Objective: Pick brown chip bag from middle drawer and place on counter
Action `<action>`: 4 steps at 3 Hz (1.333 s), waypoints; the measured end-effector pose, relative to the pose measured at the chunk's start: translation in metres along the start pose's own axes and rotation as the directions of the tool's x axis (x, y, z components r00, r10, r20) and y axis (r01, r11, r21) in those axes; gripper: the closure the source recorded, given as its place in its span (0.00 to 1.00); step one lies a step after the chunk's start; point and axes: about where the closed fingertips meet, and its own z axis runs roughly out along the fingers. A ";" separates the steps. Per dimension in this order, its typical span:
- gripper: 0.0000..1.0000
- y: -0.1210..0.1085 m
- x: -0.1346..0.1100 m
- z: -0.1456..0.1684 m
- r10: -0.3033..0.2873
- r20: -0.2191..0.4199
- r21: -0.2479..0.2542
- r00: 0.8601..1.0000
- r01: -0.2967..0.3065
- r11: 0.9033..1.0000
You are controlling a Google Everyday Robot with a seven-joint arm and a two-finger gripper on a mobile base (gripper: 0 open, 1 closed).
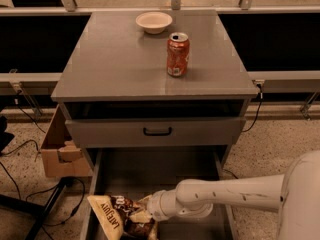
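Grey glossy counter [115, 69] is occupied toward the front by an orange soda can [178, 54]. At the deep grey metal middle drawer [165, 169] front-left, the crinkled brown chip bag [117, 215] is clamped by the white gripper [146, 215], seemingly for lifting out.

Claw [146, 215] grips crinkled brown chip bag [116, 217], tilted, front-left in middle drawer [160, 170].

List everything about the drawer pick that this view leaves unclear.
1. Brown chip bag: its lower part is cut off by the bottom edge of the camera view.
2. Gripper, at the bag's right end in the middle drawer: the crumpled bag masks the contact.
3. Drawer's near end: cut off by the same edge, and the arm covers part of the floor.
4. Dark gap under the counter: too shadowed to see inside.
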 end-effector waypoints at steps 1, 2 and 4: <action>1.00 0.001 0.000 0.001 0.000 0.000 -0.002 1.000 0.000 1.000; 1.00 0.011 -0.011 -0.007 -0.038 -0.028 0.014 0.999 0.039 0.999; 1.00 0.072 -0.050 -0.030 0.034 -0.187 0.214 0.982 0.007 0.977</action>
